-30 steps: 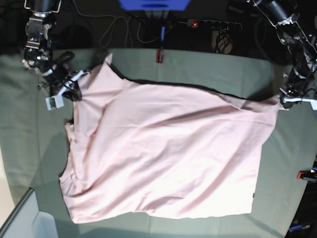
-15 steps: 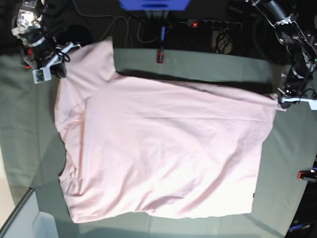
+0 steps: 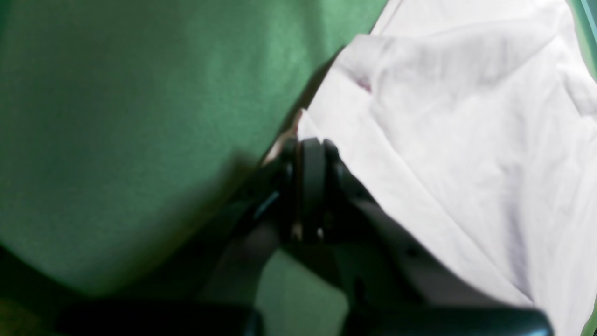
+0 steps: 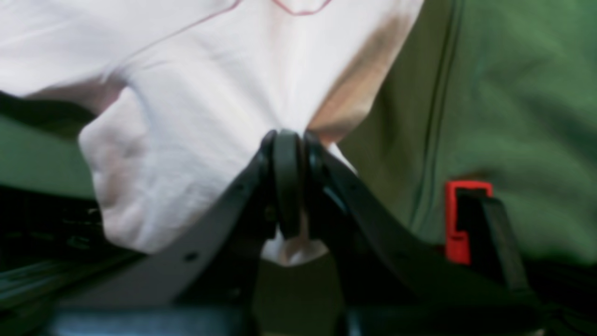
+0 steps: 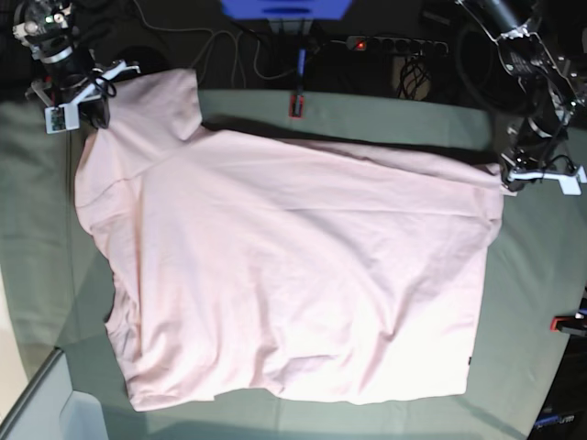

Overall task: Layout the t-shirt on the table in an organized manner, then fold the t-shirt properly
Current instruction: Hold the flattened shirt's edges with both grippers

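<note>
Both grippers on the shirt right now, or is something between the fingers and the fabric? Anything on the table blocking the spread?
Nothing visible stands in the way. The left gripper and the right gripper are each shut directly on the t-shirt. Around it only bare table shows; red clamps sit at the edges.

The pale pink t-shirt (image 5: pixel 293 275) is spread plain side up across the table (image 5: pixel 532 302), two far corners lifted.
</note>
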Controlling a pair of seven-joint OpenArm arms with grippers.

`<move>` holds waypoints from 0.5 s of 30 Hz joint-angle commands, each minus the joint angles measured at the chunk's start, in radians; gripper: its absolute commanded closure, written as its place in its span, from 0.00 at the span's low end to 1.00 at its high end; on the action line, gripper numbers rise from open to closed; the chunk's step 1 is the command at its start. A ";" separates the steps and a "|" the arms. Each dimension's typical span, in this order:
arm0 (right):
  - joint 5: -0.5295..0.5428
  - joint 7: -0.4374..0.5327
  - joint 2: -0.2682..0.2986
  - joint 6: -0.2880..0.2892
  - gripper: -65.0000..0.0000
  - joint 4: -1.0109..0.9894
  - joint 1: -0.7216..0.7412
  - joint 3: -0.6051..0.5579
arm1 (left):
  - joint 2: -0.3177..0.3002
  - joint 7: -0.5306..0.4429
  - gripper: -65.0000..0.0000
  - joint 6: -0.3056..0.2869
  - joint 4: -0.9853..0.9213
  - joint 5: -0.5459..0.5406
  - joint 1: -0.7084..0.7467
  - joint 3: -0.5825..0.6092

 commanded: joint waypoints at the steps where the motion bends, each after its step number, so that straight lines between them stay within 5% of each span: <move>1: 0.007 0.017 0.006 -0.001 1.00 0.005 -0.010 0.007 | -0.015 -0.014 1.00 -0.007 0.013 -0.008 -0.001 -0.002; 15: 0.007 0.017 0.006 -0.001 1.00 -0.001 -0.010 0.002 | -0.006 -0.012 0.96 -0.002 0.099 -0.014 0.127 0.050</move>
